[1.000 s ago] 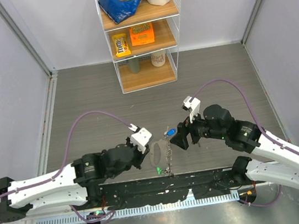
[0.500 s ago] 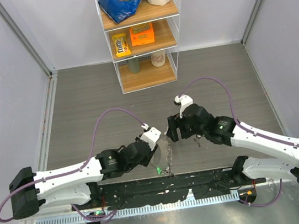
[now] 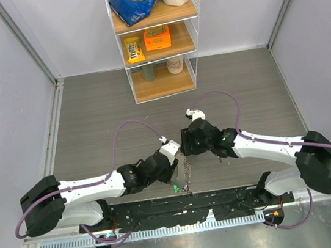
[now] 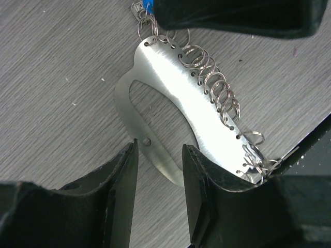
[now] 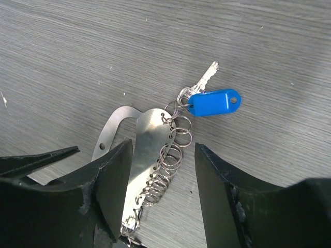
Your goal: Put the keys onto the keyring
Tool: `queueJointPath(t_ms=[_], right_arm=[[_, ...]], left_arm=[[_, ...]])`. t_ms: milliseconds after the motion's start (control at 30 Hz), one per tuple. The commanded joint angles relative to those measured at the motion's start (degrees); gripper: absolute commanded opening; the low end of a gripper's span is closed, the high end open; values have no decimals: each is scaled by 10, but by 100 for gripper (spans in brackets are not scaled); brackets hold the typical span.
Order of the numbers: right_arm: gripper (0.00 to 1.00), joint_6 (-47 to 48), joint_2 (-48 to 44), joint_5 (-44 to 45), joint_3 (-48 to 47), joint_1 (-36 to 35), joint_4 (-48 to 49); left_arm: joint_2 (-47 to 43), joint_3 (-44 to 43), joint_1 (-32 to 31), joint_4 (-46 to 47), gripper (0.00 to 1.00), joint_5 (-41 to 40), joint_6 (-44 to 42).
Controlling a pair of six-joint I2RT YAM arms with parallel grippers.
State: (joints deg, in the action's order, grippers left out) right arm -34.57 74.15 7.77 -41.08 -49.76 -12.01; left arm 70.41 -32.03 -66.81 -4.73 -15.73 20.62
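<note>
The keyring (image 4: 170, 82) is a flat silver plate with an oval cut-out and a row of small wire rings (image 5: 170, 160) along one edge, lying on the grey table. A blue tag (image 5: 213, 102) and a small silver key (image 5: 204, 81) hang at its far end. My left gripper (image 4: 159, 152) is open, its tips either side of the plate's thin loop band. My right gripper (image 5: 163, 170) is open just above the plate and rings, nothing held. In the top view both grippers (image 3: 172, 163) (image 3: 188, 146) meet over the keyring (image 3: 185, 169).
A small green light shows at the keyring's near end, beside the black base rail (image 3: 183, 205). A wire shelf unit (image 3: 156, 39) with snack packs stands at the back. Grey walls close both sides.
Both arms have reached inward over the keyring. My left gripper has gone from shut to open. The right gripper's jaws have narrowed and now cover the blue tag in the top view.
</note>
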Motion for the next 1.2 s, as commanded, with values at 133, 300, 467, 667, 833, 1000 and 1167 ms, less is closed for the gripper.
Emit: queueJointPath(t_ms=[133, 300, 467, 667, 833, 1000, 1167], right_arm=[[53, -54, 47, -5, -15, -3, 53], [49, -67, 76, 0, -23, -3, 51], [45, -91, 94, 11, -26, -3, 59], [45, -117, 101, 22, -26, -3, 81], [44, -127, 128, 22, -43, -3, 81], [43, -135, 141, 31, -48, -2, 81], [41, -134, 145, 38, -52, -2, 73]], left_arm=[[33, 29, 32, 95, 44, 26, 25], [52, 26, 36, 94, 44, 25, 37], [59, 25, 37, 97, 44, 33, 41], [58, 27, 36, 98, 44, 37, 40], [55, 28, 36, 98, 44, 38, 38], [47, 33, 36, 99, 44, 39, 39], [44, 37, 36, 103, 44, 40, 39]])
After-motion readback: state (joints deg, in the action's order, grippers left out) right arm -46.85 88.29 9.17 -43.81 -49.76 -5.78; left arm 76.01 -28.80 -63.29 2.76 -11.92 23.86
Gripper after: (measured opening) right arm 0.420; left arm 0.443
